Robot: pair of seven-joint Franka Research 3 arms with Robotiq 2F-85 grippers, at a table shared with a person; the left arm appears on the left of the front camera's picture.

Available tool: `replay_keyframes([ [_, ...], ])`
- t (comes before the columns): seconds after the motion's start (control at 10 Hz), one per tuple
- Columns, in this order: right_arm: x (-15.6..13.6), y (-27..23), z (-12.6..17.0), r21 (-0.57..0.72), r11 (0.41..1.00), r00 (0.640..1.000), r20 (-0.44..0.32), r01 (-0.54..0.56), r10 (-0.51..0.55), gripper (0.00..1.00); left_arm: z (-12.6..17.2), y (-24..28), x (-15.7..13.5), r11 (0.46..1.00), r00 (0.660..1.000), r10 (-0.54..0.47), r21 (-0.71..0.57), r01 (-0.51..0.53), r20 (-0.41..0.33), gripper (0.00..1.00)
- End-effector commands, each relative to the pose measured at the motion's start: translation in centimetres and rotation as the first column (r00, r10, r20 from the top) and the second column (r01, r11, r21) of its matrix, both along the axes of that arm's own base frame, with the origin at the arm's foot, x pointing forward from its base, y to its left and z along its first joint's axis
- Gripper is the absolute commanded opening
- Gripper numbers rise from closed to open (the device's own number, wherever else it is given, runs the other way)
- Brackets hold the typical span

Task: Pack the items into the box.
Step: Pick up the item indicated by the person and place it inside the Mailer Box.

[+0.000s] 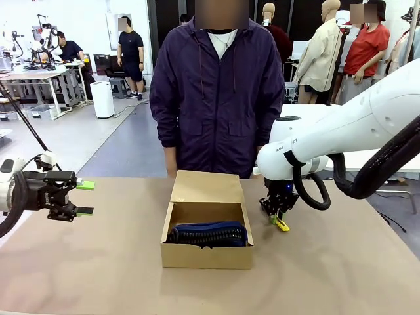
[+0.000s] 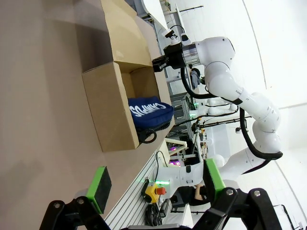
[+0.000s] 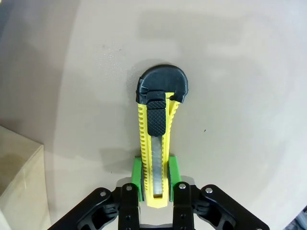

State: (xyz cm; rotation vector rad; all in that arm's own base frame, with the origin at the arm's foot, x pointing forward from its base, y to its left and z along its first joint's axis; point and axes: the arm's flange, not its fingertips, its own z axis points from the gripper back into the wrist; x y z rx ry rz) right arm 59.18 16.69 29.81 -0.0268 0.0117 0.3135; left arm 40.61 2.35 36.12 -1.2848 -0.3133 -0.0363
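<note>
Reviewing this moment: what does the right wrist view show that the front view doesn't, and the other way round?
Right wrist view adds: the knife close up, with its ridged black slider and rounded black end cap, and the green pads pressed on both sides of its yellow body. Front view adds: the box standing open with the blue pouch inside, the person standing behind it, and the left gripper open over the left of the table. Shared: the right gripper shut on the knife, to the right of the box.
</note>
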Motion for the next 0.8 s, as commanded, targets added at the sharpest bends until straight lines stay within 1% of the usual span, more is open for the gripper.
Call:
replay_keyframes([
  [0.0,-0.6,0.3,-0.4,0.035,0.999,1.000,-0.011,0.000,0.001,0.00,0.3,0.3,-0.2,1.000,1.000,-0.008,-0.006,0.008,-0.005,1.00],
  [0.1,-0.7,-0.5,1.3,0.070,0.998,1.000,-0.023,-0.001,0.003,0.00,0.3,0.3,-0.2,1.000,1.000,-0.008,-0.006,0.008,-0.005,1.00],
  [0.4,-2.4,-3.7,11.5,0.073,0.997,0.998,0.057,-0.005,0.001,0.00,0.3,0.3,-0.2,1.000,1.000,-0.008,-0.006,0.008,-0.005,1.00],
  [0.5,-2.8,-4.2,13.4,0.059,0.998,0.998,0.064,-0.013,0.009,0.00,0.3,0.3,-0.2,1.000,1.000,-0.008,-0.006,0.008,-0.005,1.00],
  [0.6,-3.0,-4.6,14.4,0.054,0.998,0.997,0.072,-0.024,0.020,0.00,0.3,0.3,-0.2,1.000,1.000,-0.008,-0.006,0.008,-0.005,1.00],
  [0.7,-3.0,-5.5,14.0,0.048,0.998,0.995,0.085,0.043,-0.047,0.00,0.3,0.3,-0.2,1.000,1.000,-0.008,-0.006,0.008,-0.005,1.00],
])
